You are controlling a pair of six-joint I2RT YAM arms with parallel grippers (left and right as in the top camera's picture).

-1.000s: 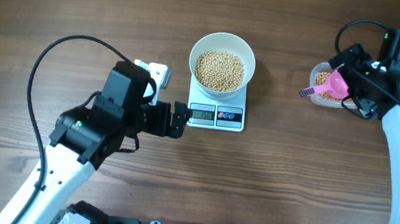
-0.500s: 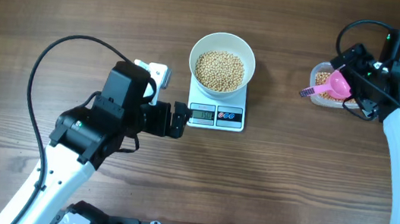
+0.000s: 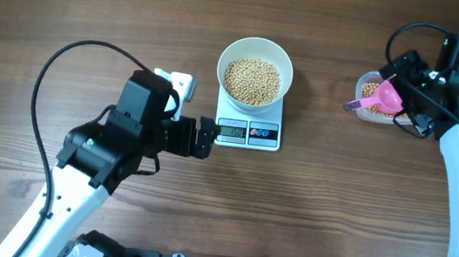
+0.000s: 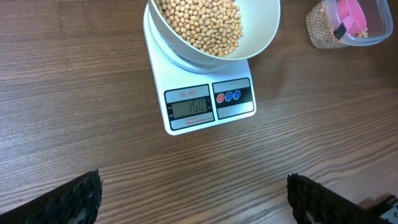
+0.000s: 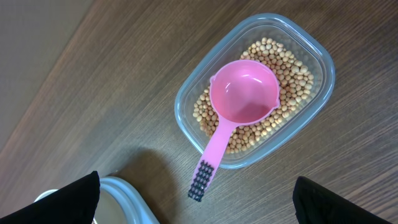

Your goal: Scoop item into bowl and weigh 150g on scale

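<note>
The white bowl [image 3: 255,71] stands on the white scale [image 3: 248,131] and holds a heap of tan beans [image 3: 252,80]. In the left wrist view the scale's display [image 4: 189,107] reads 150. My left gripper [image 3: 204,138] hovers just left of the scale's display edge, open, with only bare wood between its fingers [image 4: 81,199]. At the far right, my right gripper [image 3: 405,93] hangs above a clear tub [image 5: 186,115] of beans with a pink scoop [image 5: 242,96] lying in it. It is open and holds nothing.
The scoop's handle sticks out over the tub's rim, ending in a black grip pad [image 5: 200,180]. A pale rounded rim [image 5: 124,199] shows at the lower left of the right wrist view. The left arm's black cable [image 3: 52,72] loops over the table.
</note>
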